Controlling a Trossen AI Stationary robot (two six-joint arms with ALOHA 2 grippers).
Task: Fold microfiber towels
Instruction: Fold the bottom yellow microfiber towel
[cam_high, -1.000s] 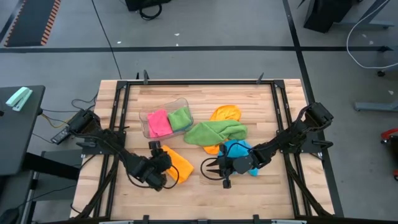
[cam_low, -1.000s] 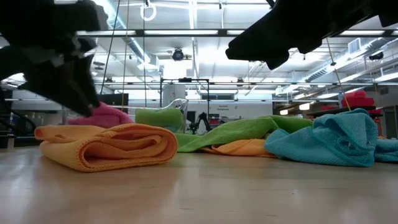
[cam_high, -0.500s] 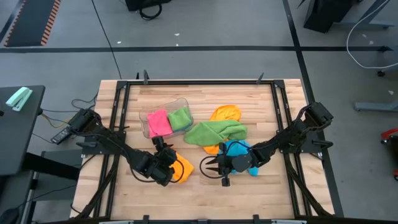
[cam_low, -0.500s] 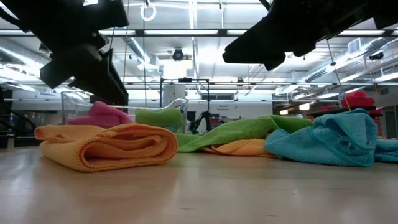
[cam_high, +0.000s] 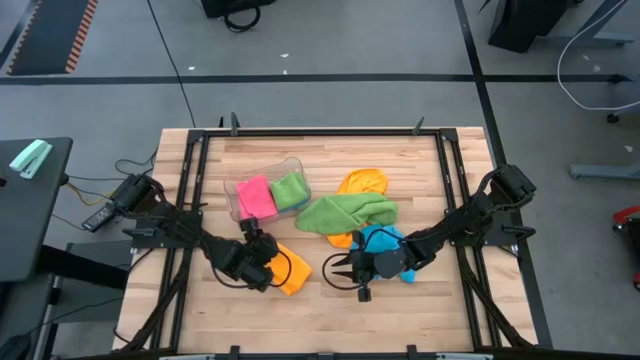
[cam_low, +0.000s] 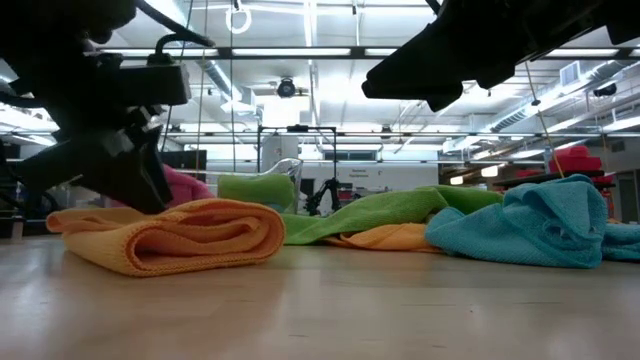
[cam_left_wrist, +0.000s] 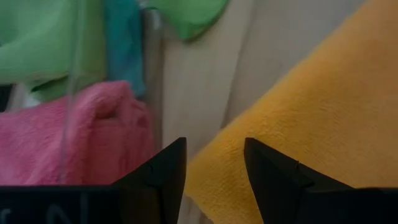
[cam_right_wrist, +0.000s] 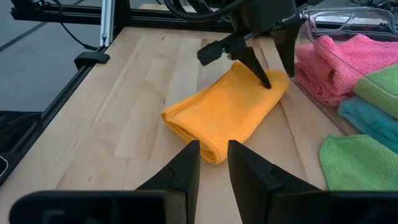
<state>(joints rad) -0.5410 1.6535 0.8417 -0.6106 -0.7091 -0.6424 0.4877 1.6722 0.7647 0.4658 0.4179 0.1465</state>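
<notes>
Over the last second your left hand (cam_high: 262, 252) has come down slightly at the end of the folded orange towel (cam_high: 290, 268) beside the clear tub (cam_high: 262, 176); its fingers (cam_right_wrist: 264, 78) now stand spread, one tip on that end of the cloth, gripping nothing. That reads as the fold being finished, with the tub, already holding a pink towel (cam_high: 254, 197) and a green one (cam_high: 290, 189), as the likely next stop. The loose green towel (cam_high: 345, 212) lies unfolded mid-worktop. Your right hand (cam_high: 336, 270) waits above the worktop beside the crumpled blue towel (cam_high: 378, 240), fingers narrowly parted, empty.
</notes>
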